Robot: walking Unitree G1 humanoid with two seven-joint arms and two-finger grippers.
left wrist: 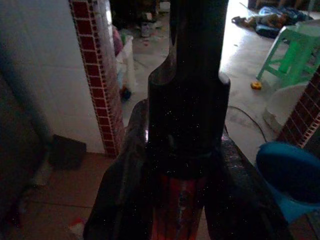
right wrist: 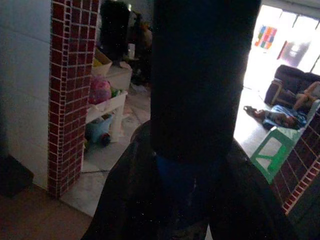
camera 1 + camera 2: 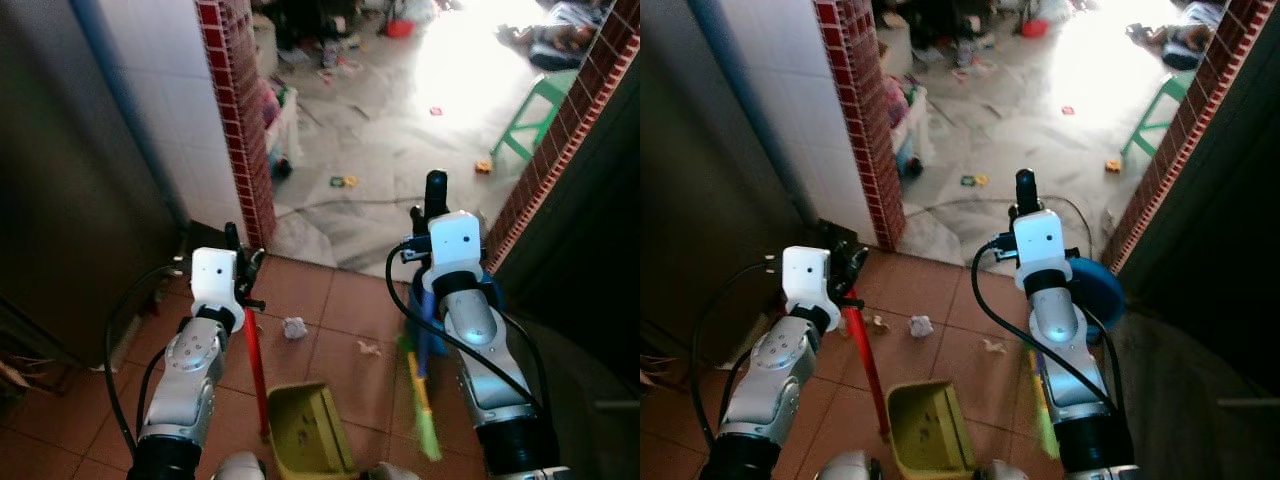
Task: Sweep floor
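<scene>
Left hand (image 3: 243,268) is clamped on the red dustpan handle (image 3: 256,365); yellow-green dustpan (image 3: 310,430) sits just below it. Right hand (image 3: 432,215) is clamped on the broom handle (image 3: 435,190), bristles blurred below. Crumpled paper (image 3: 293,327) lies between your hands: sweeping step, draw it toward the pan. No legible writing.
</scene>
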